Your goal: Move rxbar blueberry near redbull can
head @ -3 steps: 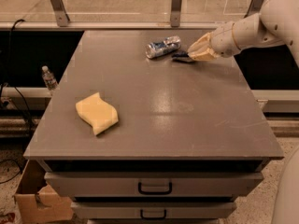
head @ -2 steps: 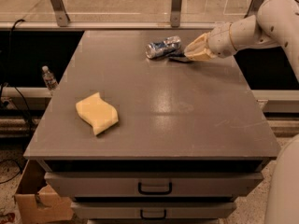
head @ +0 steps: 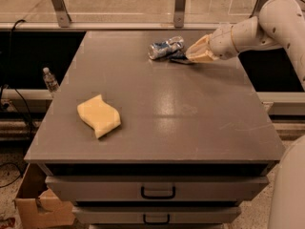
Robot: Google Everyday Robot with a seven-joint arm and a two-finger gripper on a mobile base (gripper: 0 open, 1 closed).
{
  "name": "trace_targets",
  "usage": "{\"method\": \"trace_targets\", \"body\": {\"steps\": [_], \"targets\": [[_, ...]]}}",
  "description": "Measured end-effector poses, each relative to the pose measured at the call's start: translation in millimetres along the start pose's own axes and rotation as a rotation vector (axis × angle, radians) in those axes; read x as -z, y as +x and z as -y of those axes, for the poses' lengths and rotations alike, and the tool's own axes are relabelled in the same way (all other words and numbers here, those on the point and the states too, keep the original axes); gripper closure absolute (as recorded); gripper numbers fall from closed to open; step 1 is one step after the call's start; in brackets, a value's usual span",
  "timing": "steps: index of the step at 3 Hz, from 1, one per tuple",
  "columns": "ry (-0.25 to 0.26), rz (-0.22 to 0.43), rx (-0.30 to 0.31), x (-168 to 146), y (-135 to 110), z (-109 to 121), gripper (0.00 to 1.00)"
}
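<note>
The redbull can (head: 165, 47) lies on its side at the far middle of the grey table (head: 157, 123), silver and blue. The rxbar blueberry (head: 179, 59) shows as a thin dark strip just right of the can, low at the table surface; I cannot tell whether it touches the can. My gripper (head: 190, 55), cream-coloured, reaches in from the right on the white arm (head: 267, 23). Its tip is over the bar's right end and is opening to let go of it. Only the bar's right end is hidden by the gripper.
A wavy pale-yellow sponge (head: 99, 115) lies at the table's near left. A railing with metal posts (head: 179, 4) runs behind the far edge. A small bottle (head: 49, 79) stands off the table's left side, with a cardboard box (head: 35, 206) below. Drawers (head: 157, 192) are under the front edge.
My gripper has moved a little to the left, towards the can, with the dark bar moving along with it. The can and the sponge have not moved.
</note>
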State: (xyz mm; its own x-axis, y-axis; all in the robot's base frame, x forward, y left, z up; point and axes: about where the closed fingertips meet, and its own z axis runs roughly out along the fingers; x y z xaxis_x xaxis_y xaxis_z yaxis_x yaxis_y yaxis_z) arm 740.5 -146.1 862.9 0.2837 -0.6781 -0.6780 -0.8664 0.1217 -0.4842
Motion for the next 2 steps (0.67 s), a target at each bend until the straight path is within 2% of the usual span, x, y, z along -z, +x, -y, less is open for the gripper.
{"method": "trace_targets", "body": {"steps": [2], "targets": [[-0.010,0.005,-0.001,-7.5,-0.9,-2.0,0.13]]}}
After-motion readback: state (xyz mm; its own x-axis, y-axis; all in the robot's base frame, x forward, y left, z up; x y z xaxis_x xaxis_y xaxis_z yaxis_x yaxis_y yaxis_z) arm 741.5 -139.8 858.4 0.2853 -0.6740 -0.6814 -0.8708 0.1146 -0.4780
